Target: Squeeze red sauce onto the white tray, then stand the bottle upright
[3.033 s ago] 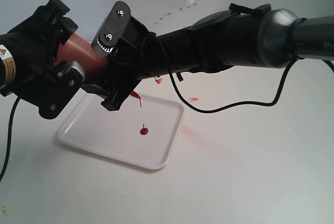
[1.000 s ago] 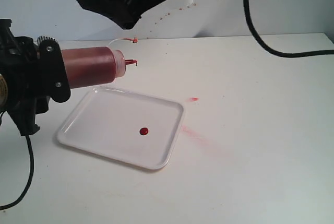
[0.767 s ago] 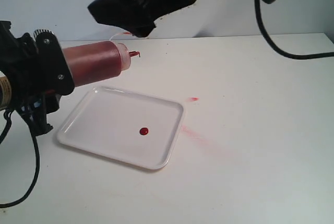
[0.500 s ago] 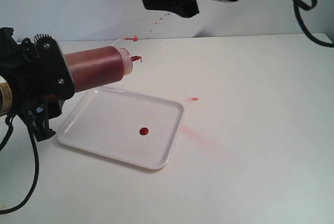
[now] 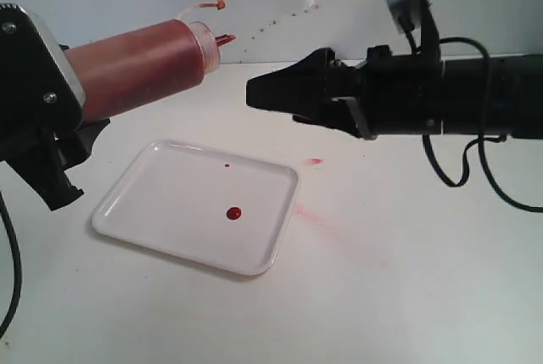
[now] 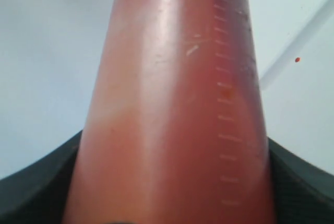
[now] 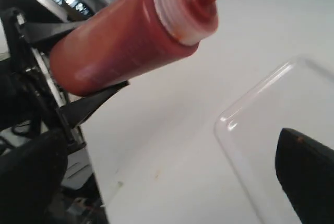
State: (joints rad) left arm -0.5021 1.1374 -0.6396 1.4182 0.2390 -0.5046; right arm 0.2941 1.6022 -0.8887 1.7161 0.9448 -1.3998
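The left gripper (image 5: 61, 108) is clamping the base of the bottle (image 5: 140, 63), its dark jaws pressing on both sides of the red-orange body, which is filling the left wrist view (image 6: 177, 104). The right gripper (image 5: 263, 92) is holding nothing. In the right wrist view its two fingers (image 7: 305, 177) are standing wide apart with table and the tray's edge between them.

Compared with half a second ago, the bottle is sitting higher in the upper left of the frame and tilting more steeply upward. Its nozzle (image 5: 226, 39) is now pointing up and to the right. The right arm has dropped from the top edge to the middle right. A tiny droplet (image 5: 226, 165) is now showing on the white tray (image 5: 114, 211) near its far rim.

The left arm is reaching in from the left edge. The right arm is stretching level from the right edge, its tip aiming left, above the table and just beyond the tray's right rim. The red sauce (image 5: 233, 212) is lying as a round blob near the tray's middle.
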